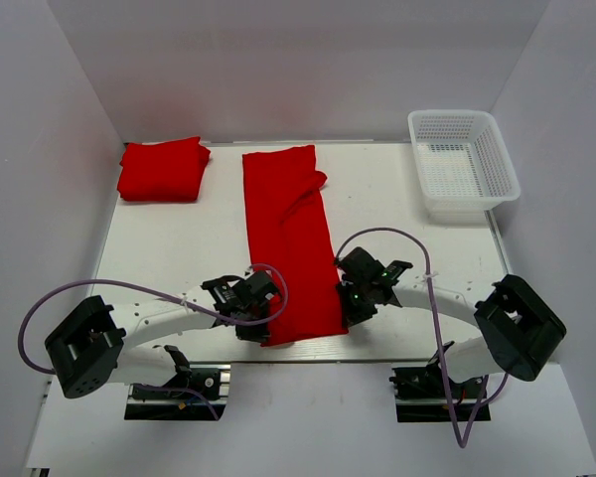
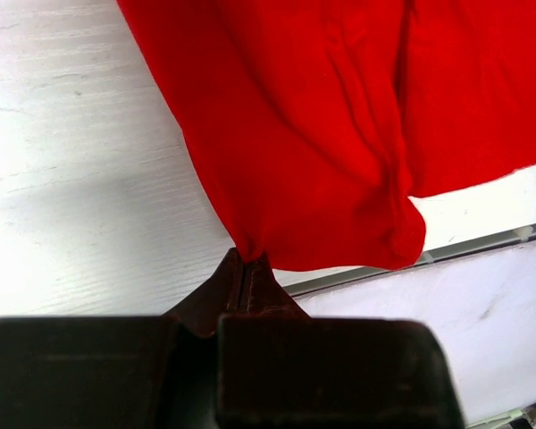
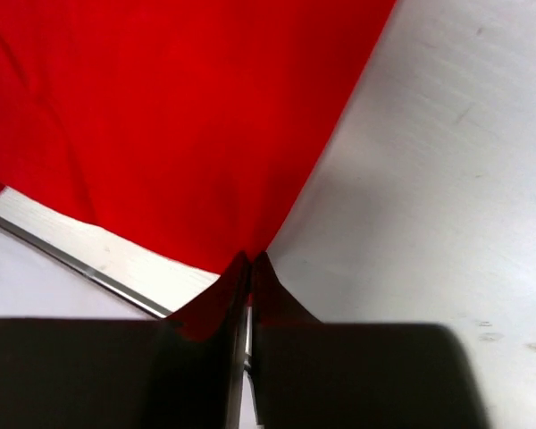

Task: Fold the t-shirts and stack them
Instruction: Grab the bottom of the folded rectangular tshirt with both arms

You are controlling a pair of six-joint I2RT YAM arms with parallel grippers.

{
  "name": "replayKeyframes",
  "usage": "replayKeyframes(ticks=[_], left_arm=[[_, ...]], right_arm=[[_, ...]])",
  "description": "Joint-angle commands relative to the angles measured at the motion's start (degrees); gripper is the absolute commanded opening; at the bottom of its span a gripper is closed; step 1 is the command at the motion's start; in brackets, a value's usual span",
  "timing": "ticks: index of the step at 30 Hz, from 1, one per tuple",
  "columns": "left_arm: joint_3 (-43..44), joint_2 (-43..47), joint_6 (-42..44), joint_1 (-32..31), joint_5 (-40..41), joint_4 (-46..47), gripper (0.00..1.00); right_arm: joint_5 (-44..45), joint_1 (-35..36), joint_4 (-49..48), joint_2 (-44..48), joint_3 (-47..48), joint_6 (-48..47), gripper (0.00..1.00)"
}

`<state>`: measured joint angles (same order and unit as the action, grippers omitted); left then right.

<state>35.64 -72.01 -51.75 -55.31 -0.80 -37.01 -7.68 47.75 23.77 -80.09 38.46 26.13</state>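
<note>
Across the middle of the overhead view, a long red t-shirt [image 1: 288, 238] lies flat on the white bench [image 1: 407, 229] as a narrow strip, running from the upper centre of the frame down to the bench's near edge. One sleeve pokes out on its right side near the top. At the upper left of the frame, well apart from it, a folded red t-shirt [image 1: 162, 169] sits as a compact square. At the upper right stands a white mesh basket [image 1: 464, 164]. The left end effector [image 1: 266, 314] meets the strip's lower left corner, and the right end effector [image 1: 345, 306] meets its lower right corner.

Seen from the left wrist, the left end effector [image 2: 247, 264] is clenched, its dark fingertips pressed together on a pinch of the long red t-shirt [image 2: 322, 116]. The cloth rises from the pinch in soft folds and fills the upper right of the frame.

Seen from the right wrist, the right end effector [image 3: 250, 264] is likewise clenched on the shirt's edge. Red cloth [image 3: 161, 107] spreads over the upper left of the frame, with bare bench at the right.
</note>
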Motion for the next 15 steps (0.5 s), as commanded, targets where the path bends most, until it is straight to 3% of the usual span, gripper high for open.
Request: replayKeyframes(ticks=[1, 5, 10, 15], left_arm=[[2.32, 0.29, -0.72, -0.41, 1.41, -1.65, 0.00], [3.65, 3.35, -2.91, -0.41, 2.12, -5.95, 0.00], [6.45, 4.95, -3.45, -0.41, 1.59, -8.42, 0.00], [14.00, 1.97, -1.79, -0.41, 5.71, -13.87, 0.00]], right_arm=[[-2.95, 0.24, -0.48, -0.50, -0.66, 0.23, 0.00], [-7.08, 0.51, 1.19, 3.01, -2.77, 1.99, 0.00], [-5.50, 0.24, 6.19, 8.11, -1.46, 2.43, 0.00], [-2.43, 0.07, 11.12, 5.57, 6.86, 0.77, 0.00]])
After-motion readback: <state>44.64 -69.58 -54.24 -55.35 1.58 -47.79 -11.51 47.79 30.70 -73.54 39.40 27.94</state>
